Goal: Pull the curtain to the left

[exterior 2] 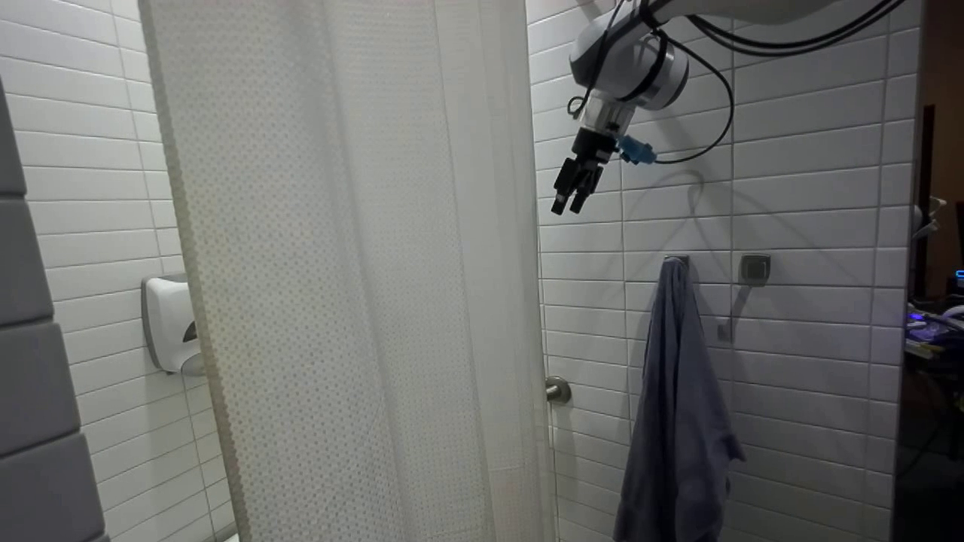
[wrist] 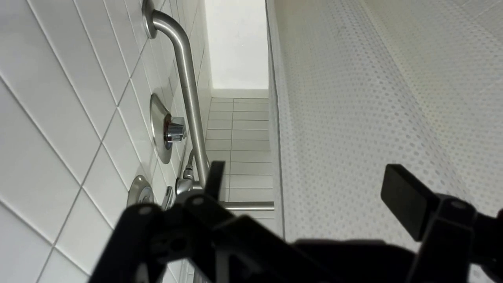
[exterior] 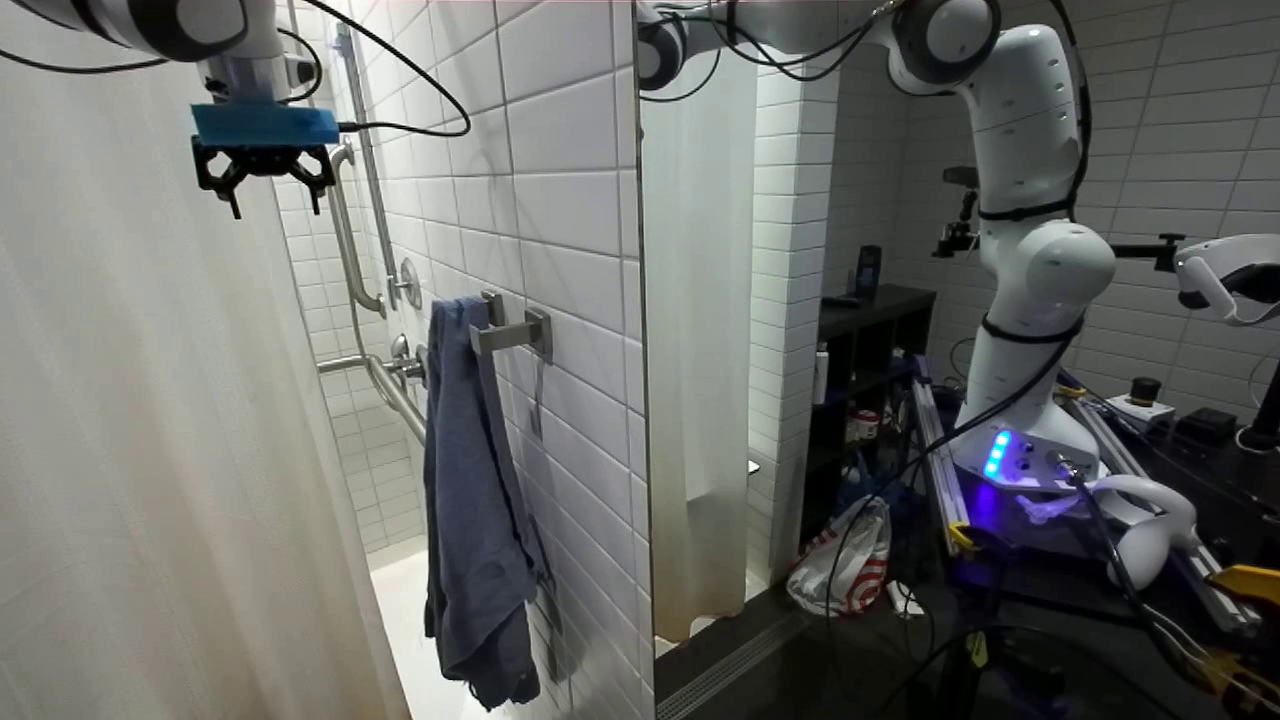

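White tiled wall (exterior: 570, 250) behind. Leftmost: curtain (exterior: 150, 400), hanging, top out of view. Next: end effector (exterior: 277, 212), pointing down, fingers (wrist: 406, 200) spread, pinching nothing; in wrist view curtain edge (wrist: 278, 129) appears between them, so probably placed for gripping it. Further right: towel (exterior: 475, 500), hung on wall, probably for drying.

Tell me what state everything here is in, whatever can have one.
Curtain: hanging in loose folds, a gap between its edge and the tiled wall.
Gripper: open, not gripping the curtain.
Blue-grey towel: hanging on the wall.
Base lights: lit blue, seen as a reflection.
Shower knob: on or off, cannot tell.
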You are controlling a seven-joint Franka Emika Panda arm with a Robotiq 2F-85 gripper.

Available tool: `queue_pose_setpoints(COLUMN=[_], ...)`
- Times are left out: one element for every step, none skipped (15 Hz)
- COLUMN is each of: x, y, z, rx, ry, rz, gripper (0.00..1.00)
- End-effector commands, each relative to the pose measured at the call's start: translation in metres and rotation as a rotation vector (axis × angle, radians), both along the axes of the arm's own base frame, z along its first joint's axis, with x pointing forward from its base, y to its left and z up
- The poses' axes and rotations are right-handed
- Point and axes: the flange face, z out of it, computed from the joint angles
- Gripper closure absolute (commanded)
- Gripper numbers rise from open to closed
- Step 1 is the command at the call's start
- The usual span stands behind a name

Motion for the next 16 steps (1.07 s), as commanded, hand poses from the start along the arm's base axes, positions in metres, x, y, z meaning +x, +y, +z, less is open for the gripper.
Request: queue_pose_setpoints(x=[0.008,0.011,0.014,0.018,0.022,0.027,0.031,0.037,0.042,0.047,0.052,0.063,0.069,0.074,0.079,0.083], y=[0.003,0.005,0.007,0.008,0.010,0.012,0.014,0.015,0.018,0.020,0.022,0.034,0.039,0.045,0.051,0.056], z=[0.010,0.012,0.014,0.016,0.019,0.020,0.022,0.022,0.022,0.023,0.022,0.017,0.013,0.011,0.008,0.003], rx=[-0.045,-0.053,-0.065,-0.074,-0.082,-0.092,-0.101,-0.111,-0.120,-0.124,-0.126,-0.129,-0.127,-0.125,-0.121,-0.115], ry=[0.012,0.015,0.015,0.014,0.012,0.004,0.000,-0.010,-0.018,-0.024,-0.034,-0.042,-0.052,-0.059,-0.067,-0.075], rz=[0.076,0.097,0.118,0.142,0.161,0.183,0.204,0.227,0.252,0.273,0.299,0.319,0.343,0.364,0.385,0.404], gripper=[0.00,0.00,0.00,0.00,0.00,0.00,0.00,0.00,0.00,0.00,0.00,0.00,0.00,0.00,0.00,0.00])
